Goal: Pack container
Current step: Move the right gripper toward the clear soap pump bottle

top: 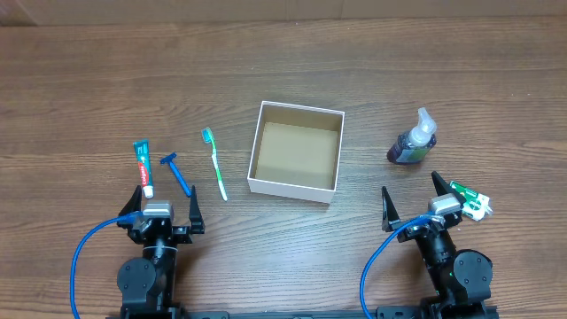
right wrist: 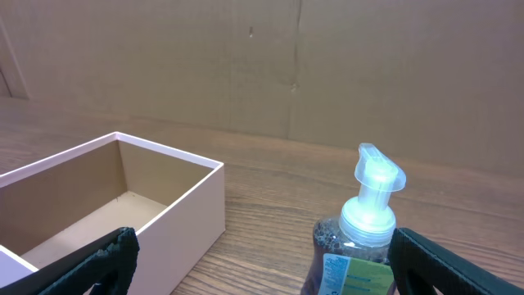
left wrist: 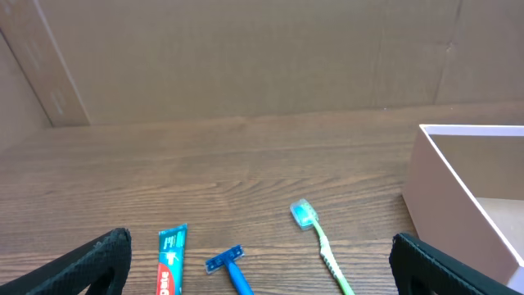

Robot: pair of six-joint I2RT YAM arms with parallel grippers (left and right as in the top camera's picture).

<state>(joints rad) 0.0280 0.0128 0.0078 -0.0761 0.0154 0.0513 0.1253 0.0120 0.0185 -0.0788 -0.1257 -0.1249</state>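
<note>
Not yet starting on the packing, judging by this moment. Seeing the container (top: 291, 188) standing in the middle of the desk (top: 283, 53), open on top, showing only a bare brown floor and holding nothing.

Finding, to the left of the container, a green toothbrush (top: 213, 162) near it, then a blue razor (top: 176, 173), then a toothpaste tube (top: 143, 167) farthest out. Finding, to the right of the container and apart from it, a soap bottle (top: 413, 142) with a pump, and further right a small green and white packet (top: 469, 200), partly hidden by the right arm.

Keeping the fingers of both claws wide apart and gripping nothing: the left claw (top: 162, 195) waiting left of the container and closer to the robot, the right claw (top: 410, 183) right of the container, beside the packet.

Leaving, in my judgement, all five things to be picked up and laid inside, so being at the very beginning.
</note>
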